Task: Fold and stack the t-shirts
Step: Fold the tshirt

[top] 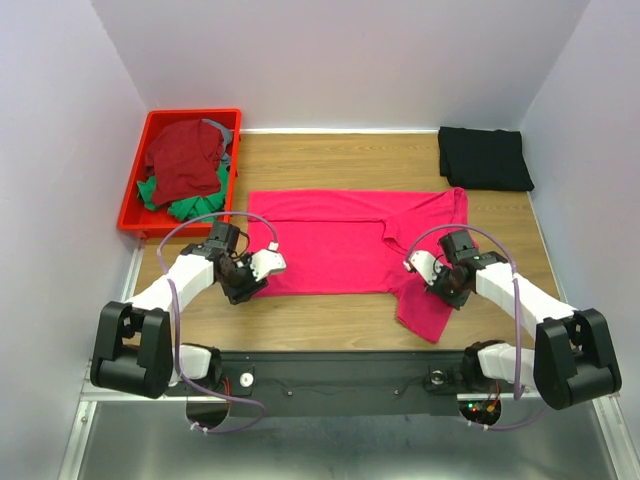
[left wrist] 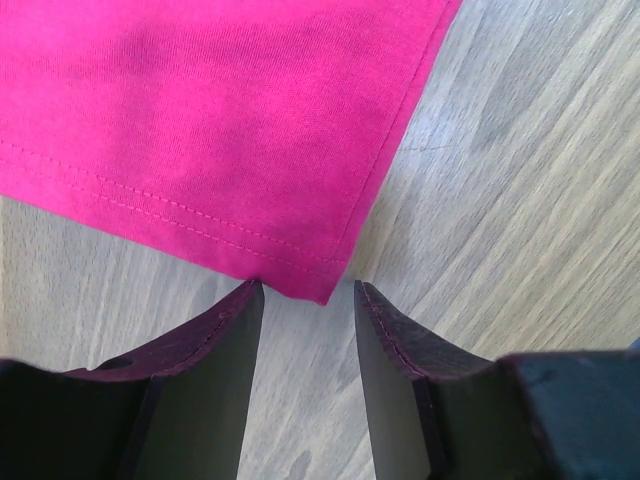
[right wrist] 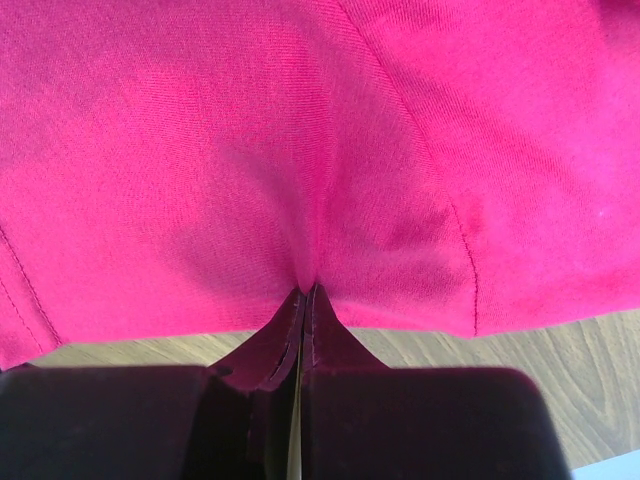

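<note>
Pinching soft pink shirt (top: pixel 340 245) — right gripper (right wrist: pixel 303 298) | left gripper (left wrist: pixel 308 292) parted at stitched corner

We see the pink t-shirt (top: pixel 330 250) as soft, matt knitted cloth with stitched hems, and the worktop (top: pixel 340 160) as pale, grained wood. The bin (top: pixel 128 205) looks like smooth, glossy red plastic; the left pincer (left wrist: pixel 308 292) has dark, matt fingers (left wrist: pixel 400 345).

Here's a light wood-grain desk (top: pixel 330 150), boxed in by plain pale walls: back wall (top: pixel 340 60), left wall (top: pixel 60 150), right wall (top: pixel 590 130). The light is soft and even. A black rail (top: pixel 340 372) runs along the near edge, with a grey metal sheet (top: pixel 330 445) below it.
</note>
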Robot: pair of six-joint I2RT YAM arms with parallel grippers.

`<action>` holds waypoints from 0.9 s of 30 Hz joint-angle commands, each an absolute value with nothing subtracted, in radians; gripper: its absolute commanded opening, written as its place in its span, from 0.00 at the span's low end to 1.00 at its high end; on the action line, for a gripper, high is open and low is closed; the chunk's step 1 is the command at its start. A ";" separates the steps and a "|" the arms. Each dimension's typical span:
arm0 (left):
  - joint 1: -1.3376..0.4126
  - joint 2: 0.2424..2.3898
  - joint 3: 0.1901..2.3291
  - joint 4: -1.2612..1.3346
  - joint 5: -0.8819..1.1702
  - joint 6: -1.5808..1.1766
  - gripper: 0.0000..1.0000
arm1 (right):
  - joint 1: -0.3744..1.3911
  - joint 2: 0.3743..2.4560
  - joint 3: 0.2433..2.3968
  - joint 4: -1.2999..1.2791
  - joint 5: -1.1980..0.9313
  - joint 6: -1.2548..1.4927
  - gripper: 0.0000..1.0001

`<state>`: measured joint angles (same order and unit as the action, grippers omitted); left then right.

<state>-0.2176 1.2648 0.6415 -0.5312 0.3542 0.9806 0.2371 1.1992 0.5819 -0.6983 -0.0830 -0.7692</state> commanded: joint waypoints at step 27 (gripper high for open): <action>-0.201 1.239 0.804 -0.709 0.420 1.042 0.00 | 0.239 1.055 0.882 -1.023 -0.068 -0.707 0.01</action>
<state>-0.2180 1.2350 0.7242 -0.6472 0.3664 1.0248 0.2371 1.0389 0.8211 -0.9947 -0.0925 -0.7059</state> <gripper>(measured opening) 0.025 0.012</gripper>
